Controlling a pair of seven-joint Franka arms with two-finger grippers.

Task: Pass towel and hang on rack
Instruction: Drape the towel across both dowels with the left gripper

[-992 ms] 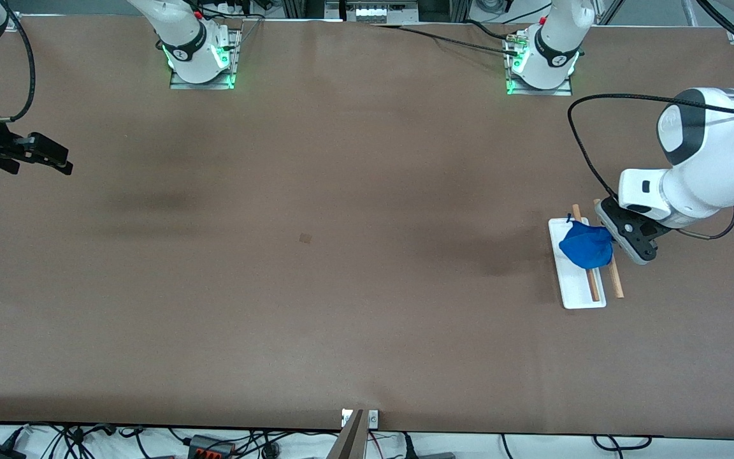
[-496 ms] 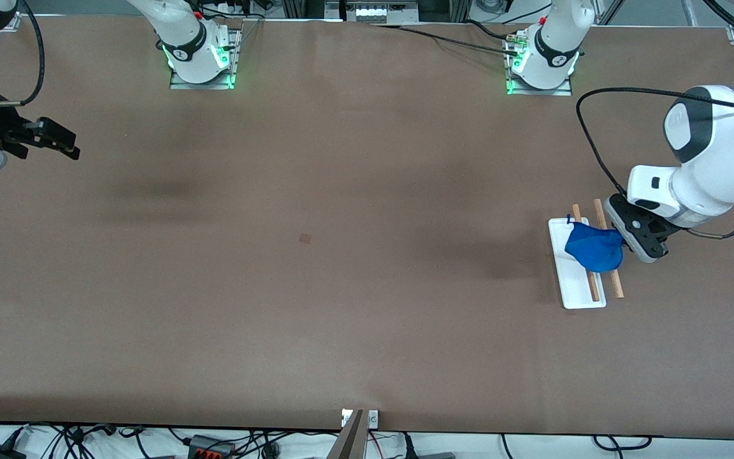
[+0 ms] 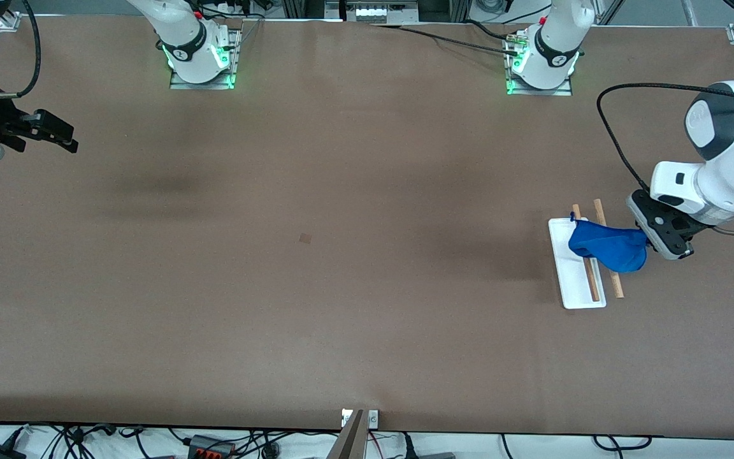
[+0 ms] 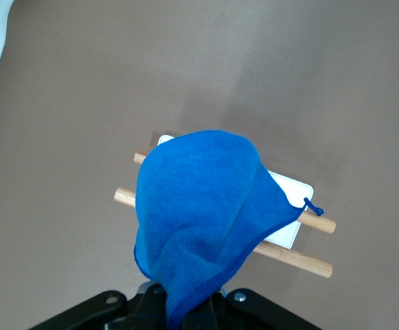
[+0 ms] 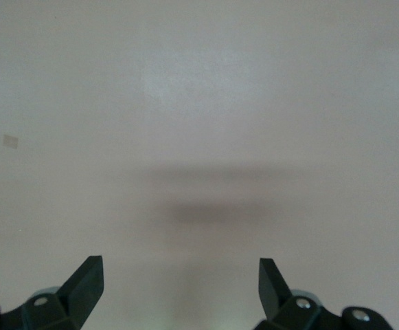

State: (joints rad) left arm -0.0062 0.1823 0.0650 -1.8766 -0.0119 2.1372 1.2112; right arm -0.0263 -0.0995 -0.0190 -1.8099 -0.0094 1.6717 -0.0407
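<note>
The blue towel (image 3: 609, 247) drapes across both wooden rods of the rack (image 3: 568, 268) at the left arm's end of the table. One bunched end is pinched in my left gripper (image 3: 648, 245), which is shut on it just past the rack's outer rod. In the left wrist view the towel (image 4: 202, 213) spreads over the rack (image 4: 295, 234), its loop tag hanging by the white base. My right gripper (image 3: 64, 141) hangs open and idle over the right arm's end of the table, with bare table between its fingertips (image 5: 86, 278).
A small dark mark (image 3: 305, 238) lies on the brown table near its middle. The arm bases (image 3: 201, 57) stand along the table's edge farthest from the front camera. Cables run along the edge nearest that camera.
My left gripper has moved outward past the rack, drawing the towel across both rods. The right gripper has shifted slightly.
</note>
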